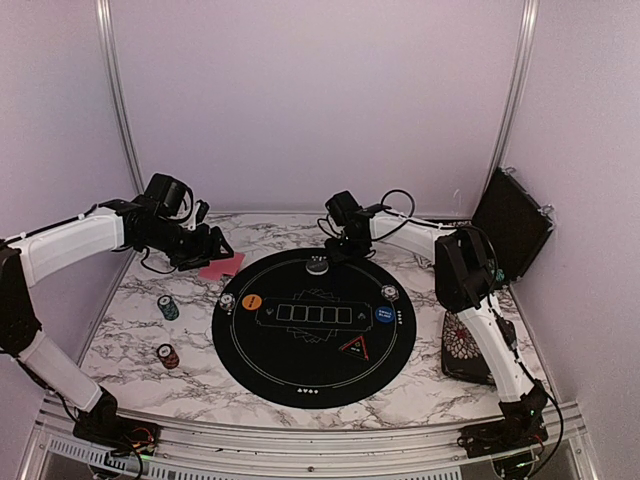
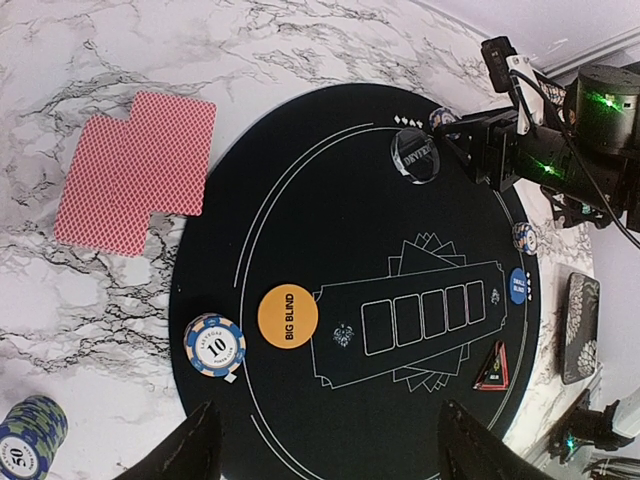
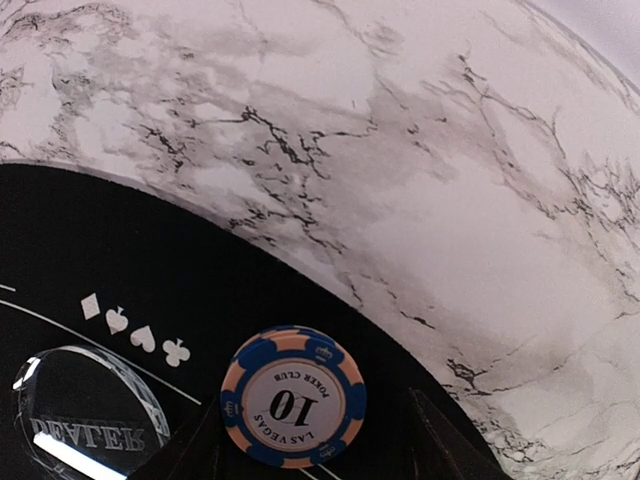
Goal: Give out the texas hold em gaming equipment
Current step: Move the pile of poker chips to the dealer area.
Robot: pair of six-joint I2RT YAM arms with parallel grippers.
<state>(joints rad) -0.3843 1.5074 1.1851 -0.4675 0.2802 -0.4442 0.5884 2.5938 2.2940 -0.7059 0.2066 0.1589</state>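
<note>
Chip (image 3: 293, 397): lying flat at the mat (image 3: 120, 260) edge, beside the dealer button (image 3: 85, 420).
Handling: likely feeling light, stiff and slick; pinching across the rim is looking best.
Right gripper (image 3: 315, 440): standing open astride it.
Left gripper (image 2: 328, 425): hanging open, empty.

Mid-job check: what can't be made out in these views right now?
Top view: the right arm covers the chip at the mat's far edge; lettering on the orange button is too small.
Left wrist view: the chip stack is cut by the bottom-left corner; how many cards overlap is unclear.
Right wrist view: the dealer button is cut by the bottom edge.
</note>
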